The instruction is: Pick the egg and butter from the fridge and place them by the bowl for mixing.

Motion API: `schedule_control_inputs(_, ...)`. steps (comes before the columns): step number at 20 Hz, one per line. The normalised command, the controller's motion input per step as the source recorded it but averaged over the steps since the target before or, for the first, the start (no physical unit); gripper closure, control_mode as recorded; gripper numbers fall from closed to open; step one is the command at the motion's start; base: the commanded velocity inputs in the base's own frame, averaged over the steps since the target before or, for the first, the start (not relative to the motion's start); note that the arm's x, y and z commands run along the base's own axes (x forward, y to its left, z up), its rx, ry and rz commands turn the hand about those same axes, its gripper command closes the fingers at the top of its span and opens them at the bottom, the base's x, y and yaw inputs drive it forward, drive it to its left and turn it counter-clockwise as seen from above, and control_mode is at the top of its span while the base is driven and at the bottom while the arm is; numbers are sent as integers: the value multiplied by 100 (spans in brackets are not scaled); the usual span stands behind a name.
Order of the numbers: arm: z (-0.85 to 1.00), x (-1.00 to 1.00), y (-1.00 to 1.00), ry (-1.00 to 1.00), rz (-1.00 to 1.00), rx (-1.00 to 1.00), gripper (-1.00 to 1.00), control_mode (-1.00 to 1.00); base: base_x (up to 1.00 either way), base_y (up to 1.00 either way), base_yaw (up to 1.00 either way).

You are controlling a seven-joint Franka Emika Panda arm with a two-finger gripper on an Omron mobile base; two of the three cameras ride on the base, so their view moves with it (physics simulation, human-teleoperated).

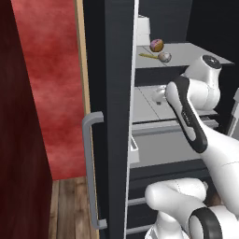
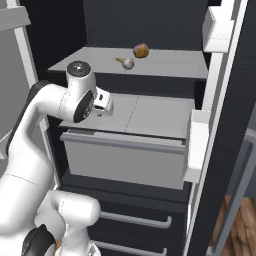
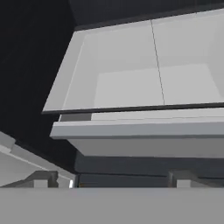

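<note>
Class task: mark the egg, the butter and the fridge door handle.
Egg [image 1: 164,57], left base view: its middle.
Butter [image 1: 147,55], left base view: mid-stick.
Door handle [image 1: 90,172], left base view: the long bar.

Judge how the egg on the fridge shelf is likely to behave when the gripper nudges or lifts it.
The egg is small and rounded on a flat shelf, so a nudge would probably roll it. Its curved sides may slip between fingers. Being an egg, it is likely fragile.

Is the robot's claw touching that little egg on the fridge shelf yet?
Apart. In the right base view the egg lies on the upper shelf, while the gripper hangs below and left of it, with bare shelf edge between them.
</note>
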Motion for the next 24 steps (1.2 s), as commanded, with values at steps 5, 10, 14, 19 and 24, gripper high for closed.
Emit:
schedule_control_inputs(5, 36, 0, -25, -28, 0, -15, -100, -100, 0, 0, 0)
schedule_control_inputs(10, 42, 5, -17, -11, -1, -27, -100, -100, 0, 0, 0)
schedule_control_inputs(14, 42, 12, -16, 0, 0, -27, -100, -100, 0, 0, 0)
schedule_control_inputs(19, 47, 17, -18, 0, 0, -6, -100, -100, 0, 0, 0)
schedule_control_inputs(24, 49, 16, -17, 0, 0, 1, -100, -100, 0, 0, 0)
